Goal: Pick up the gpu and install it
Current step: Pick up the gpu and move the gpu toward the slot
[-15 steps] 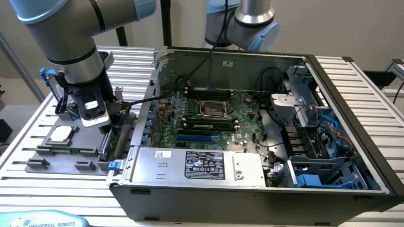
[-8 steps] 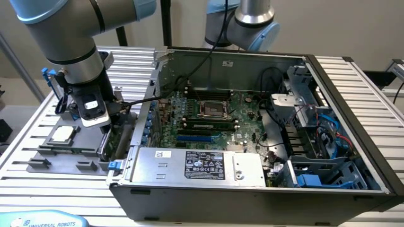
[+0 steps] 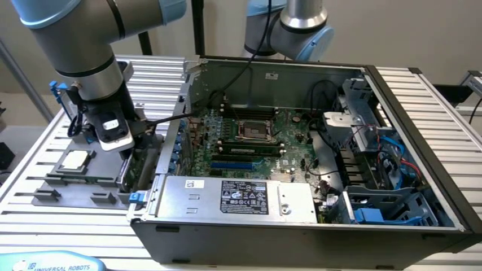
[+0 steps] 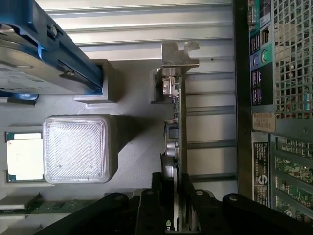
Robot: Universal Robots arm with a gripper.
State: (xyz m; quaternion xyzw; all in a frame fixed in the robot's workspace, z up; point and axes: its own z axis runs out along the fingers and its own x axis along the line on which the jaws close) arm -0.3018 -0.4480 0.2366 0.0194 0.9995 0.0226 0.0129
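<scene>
Slatted aluminium table [image 3: 60,226] is recorded as the work surface, with an open black computer case [image 3: 301,240] laid on it. Just beside the case, on the exterior view's left, a grey moulded parts tray [image 3: 75,189] is noted. It carries a small square silver processor chip [image 3: 75,160] and a silver hard drive with blue side rails [image 4: 44,54].

The gpu [image 4: 179,122], a thin dark green expansion card with a silver metal end bracket, is found standing on edge at the tray side nearest the case, outside the case wall. The black gripper [image 4: 177,215] is placed over the card end away from the bracket. Its jaws are seen closed against both faces of the card, which is judged gripped. Whether the card has been lifted clear of the tray cannot be determined.

No card is seated on the green motherboard [image 3: 256,132] inside the case. Pick-up is therefore judged in hand and installation undone.
</scene>
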